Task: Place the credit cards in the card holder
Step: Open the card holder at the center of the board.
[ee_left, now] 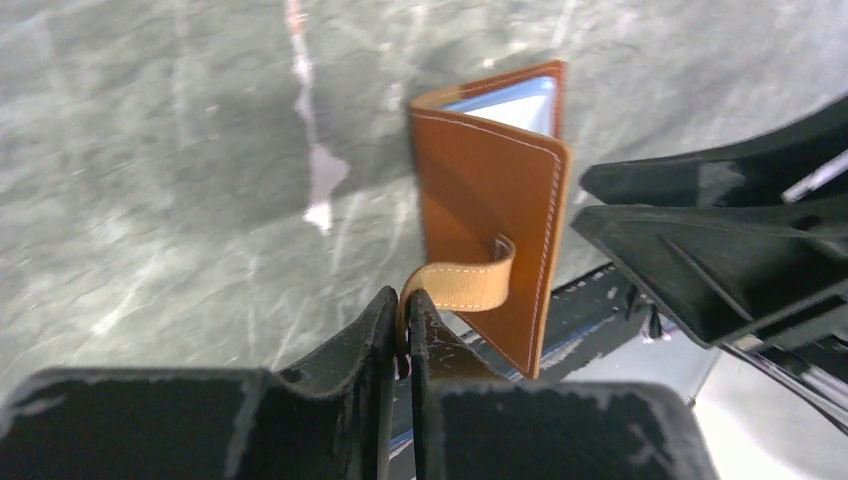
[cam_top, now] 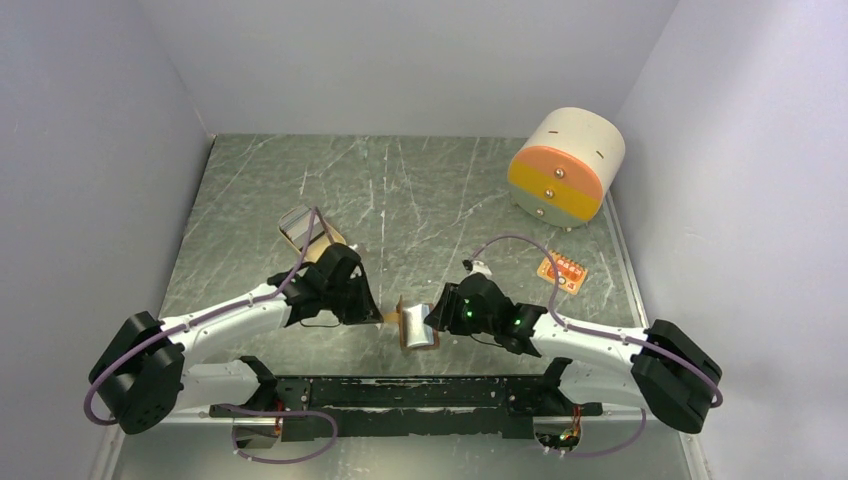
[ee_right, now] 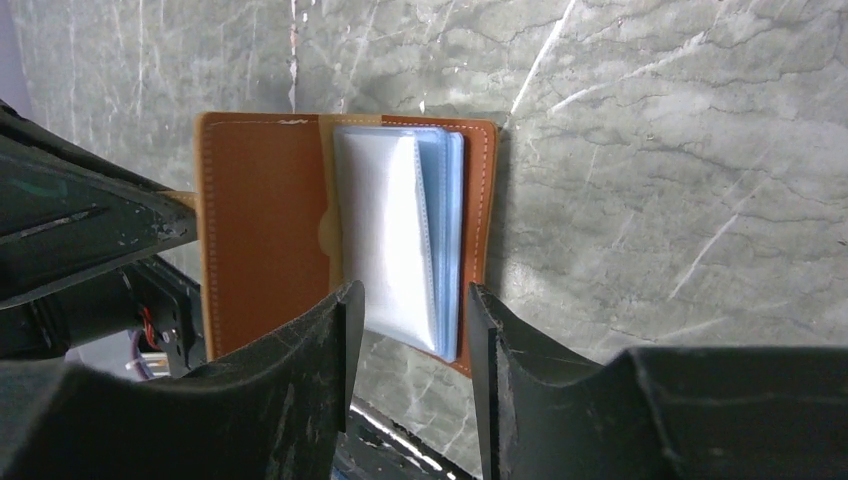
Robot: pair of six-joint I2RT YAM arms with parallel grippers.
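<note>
Card holder point(cam_top: 418, 327) open at near-centre tabletop point(cam_top: 420, 190), left end effector point(ee_left: 403, 330) clamped on its tan strap point(ee_left: 465, 280), right end effector point(ee_right: 413, 295) jaws apart astride pale sleeves point(ee_right: 390, 240), drum box point(cam_top: 565, 168) far right, credit cards point(cam_top: 298, 223) indistinct in dish point(cam_top: 322, 240), partly behind left arm.

No writing can be read on the card holder point(ee_right: 260, 230) or elsewhere.

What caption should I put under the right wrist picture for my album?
Right pincer, open, around the clear sleeves of an opened brown wallet.
</note>
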